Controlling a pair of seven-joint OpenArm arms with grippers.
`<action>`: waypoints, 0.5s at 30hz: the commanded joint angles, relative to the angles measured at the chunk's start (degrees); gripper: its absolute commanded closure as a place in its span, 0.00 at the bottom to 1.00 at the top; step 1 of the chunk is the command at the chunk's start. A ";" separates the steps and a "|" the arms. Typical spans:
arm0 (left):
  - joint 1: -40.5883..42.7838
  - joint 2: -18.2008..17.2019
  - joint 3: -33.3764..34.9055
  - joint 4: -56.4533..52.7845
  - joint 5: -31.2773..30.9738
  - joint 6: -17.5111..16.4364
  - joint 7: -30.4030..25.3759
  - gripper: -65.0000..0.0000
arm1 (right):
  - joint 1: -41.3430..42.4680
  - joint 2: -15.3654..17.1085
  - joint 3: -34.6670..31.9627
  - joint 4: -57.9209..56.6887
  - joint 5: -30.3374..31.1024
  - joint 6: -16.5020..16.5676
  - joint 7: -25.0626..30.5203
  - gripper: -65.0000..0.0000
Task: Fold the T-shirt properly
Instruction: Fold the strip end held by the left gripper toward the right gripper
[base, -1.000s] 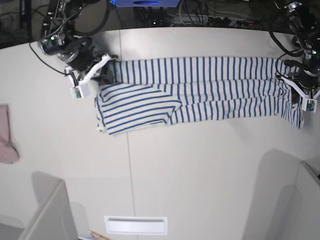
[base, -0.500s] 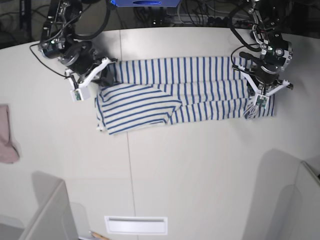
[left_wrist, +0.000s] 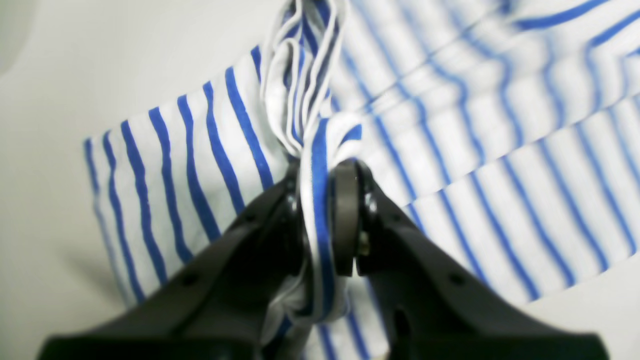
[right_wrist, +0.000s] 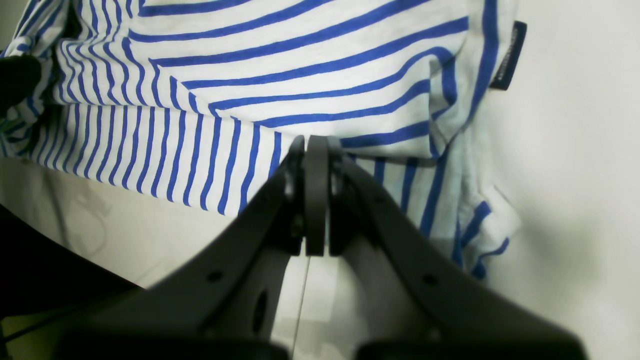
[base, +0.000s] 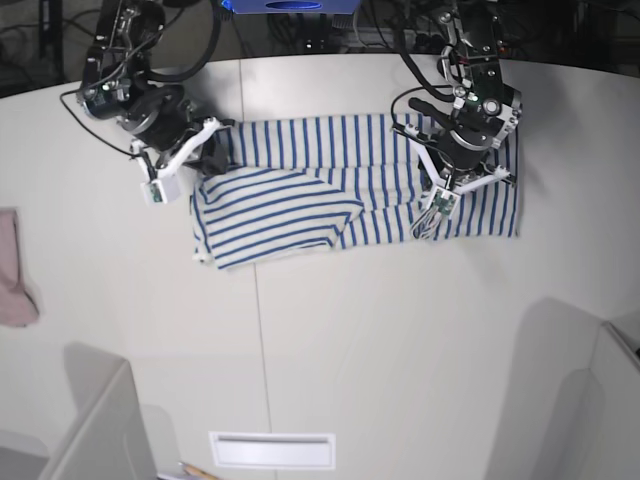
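Left gripper clamped on T-shirt hem, lifted mid-fold over cloth beneath it; right gripper closed, empty; final fold remains, I'd judge.

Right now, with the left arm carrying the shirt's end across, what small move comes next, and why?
Probably lower it about here, then let go. The left gripper pinches a bunched T-shirt edge mid-shirt, short of the end where the shut right gripper sits.
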 joint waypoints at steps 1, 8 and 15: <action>-0.75 0.35 0.12 1.20 0.42 0.13 -1.12 1.00 | 0.25 0.23 0.12 0.72 0.98 0.30 1.04 1.00; -1.28 1.05 2.49 1.11 1.03 0.83 -1.12 1.00 | 0.07 0.23 0.12 0.72 0.98 0.30 1.04 1.00; -1.54 1.05 3.11 1.11 0.59 3.91 -1.12 1.00 | -0.02 1.20 0.03 0.72 0.98 0.30 1.04 1.00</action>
